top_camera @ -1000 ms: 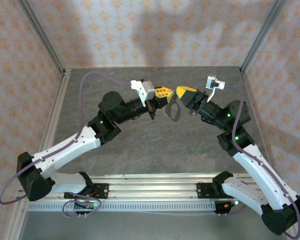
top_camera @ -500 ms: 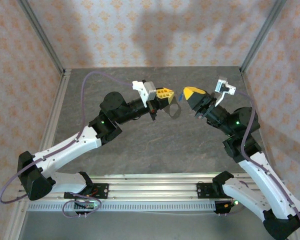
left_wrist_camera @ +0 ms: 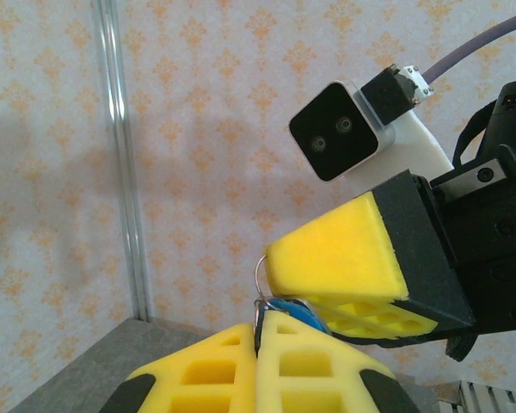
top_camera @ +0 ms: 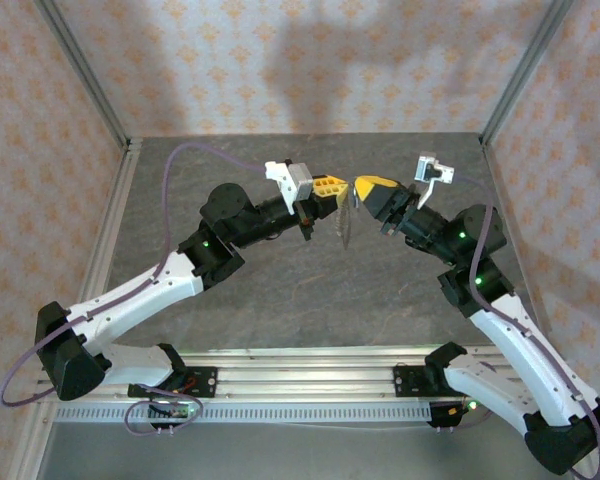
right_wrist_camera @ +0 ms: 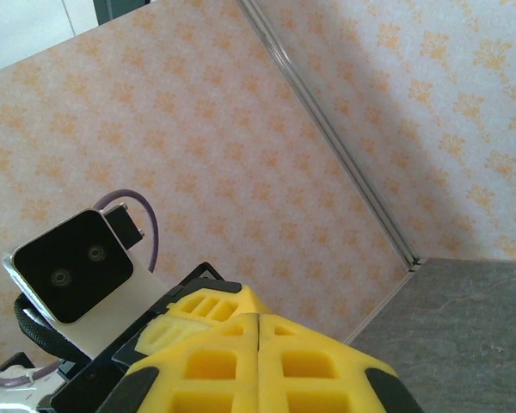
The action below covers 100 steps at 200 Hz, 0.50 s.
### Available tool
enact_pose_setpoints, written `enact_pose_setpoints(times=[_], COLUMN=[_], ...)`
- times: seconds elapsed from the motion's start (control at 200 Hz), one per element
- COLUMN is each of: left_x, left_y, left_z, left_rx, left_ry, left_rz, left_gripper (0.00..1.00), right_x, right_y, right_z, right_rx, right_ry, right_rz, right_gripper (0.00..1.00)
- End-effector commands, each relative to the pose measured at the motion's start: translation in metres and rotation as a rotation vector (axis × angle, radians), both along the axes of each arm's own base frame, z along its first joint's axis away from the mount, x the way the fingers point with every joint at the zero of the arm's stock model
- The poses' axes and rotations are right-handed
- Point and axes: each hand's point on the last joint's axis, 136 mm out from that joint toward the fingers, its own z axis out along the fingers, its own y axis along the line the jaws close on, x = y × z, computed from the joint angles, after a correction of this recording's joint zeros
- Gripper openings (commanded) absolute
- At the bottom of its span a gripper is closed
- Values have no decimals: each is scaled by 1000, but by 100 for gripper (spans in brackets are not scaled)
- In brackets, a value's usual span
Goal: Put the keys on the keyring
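Both grippers meet tip to tip above the middle of the table. My left gripper (top_camera: 336,190) (left_wrist_camera: 262,317) is shut on the keyring (left_wrist_camera: 259,280), a thin silvery wire loop that rises from between its yellow pads. The keyring's darker loop part (top_camera: 345,222) hangs below the two tips. My right gripper (top_camera: 359,187) (left_wrist_camera: 273,277) (right_wrist_camera: 258,317) is shut, and its tip presses against the loop. A key with a blue head (left_wrist_camera: 294,310) sits right at that tip, held between the right gripper's fingers. In the right wrist view the key is hidden behind the pads.
The grey table (top_camera: 310,290) lies well below the grippers. Patterned walls and metal corner posts (top_camera: 90,85) enclose it. An aluminium rail (top_camera: 310,365) with the arm bases runs along the near edge. The right wrist camera (left_wrist_camera: 340,129) faces the left wrist view.
The right gripper backed off to the right half a second ago and has come back against the left gripper's tip. The hanging loop has swung edge-on. The left arm barely moved.
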Motion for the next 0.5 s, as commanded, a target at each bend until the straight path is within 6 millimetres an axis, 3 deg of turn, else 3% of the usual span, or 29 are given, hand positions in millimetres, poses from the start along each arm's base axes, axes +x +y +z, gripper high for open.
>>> enact_pose_setpoints(times=[0.0,0.495], left_x=[-7,-9], left_y=[0,1], left_z=[20,23], left_rx=[-56,-66], left_ry=[-47,-53], left_rz=[-21,-22], left_gripper=[0,0], right_x=[-11,8], right_y=[2,1], right_z=[19,-11], right_rx=[33,-17], right_ry=[-55,7], right_rz=[39,-30], right_gripper=[0,0])
